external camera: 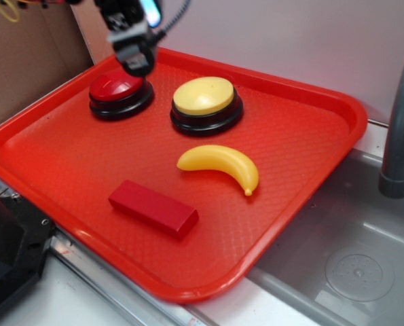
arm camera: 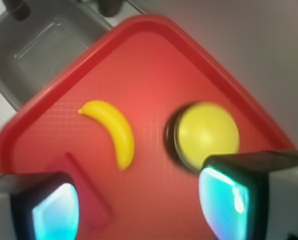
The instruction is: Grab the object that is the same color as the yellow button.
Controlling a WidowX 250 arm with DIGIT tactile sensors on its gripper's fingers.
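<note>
A yellow toy banana [external camera: 221, 165] lies near the middle of the red tray [external camera: 52, 159], just in front of the yellow button [external camera: 204, 96] on its black base. It also shows in the wrist view [arm camera: 114, 131], left of the yellow button [arm camera: 207, 133]. My gripper [external camera: 135, 62] hangs over the back left of the tray, high up, well away from the banana. In the wrist view its jaws stand wide apart with nothing between them [arm camera: 138, 210].
A red rectangular block [external camera: 153, 208] lies on the tray's front part, left of the banana; it shows in the wrist view too [arm camera: 81, 192]. A grey sink basin [external camera: 354, 265] with a grey faucet pipe [external camera: 400, 129] lies right of the tray. Brown cardboard [external camera: 25, 61] stands at the back left.
</note>
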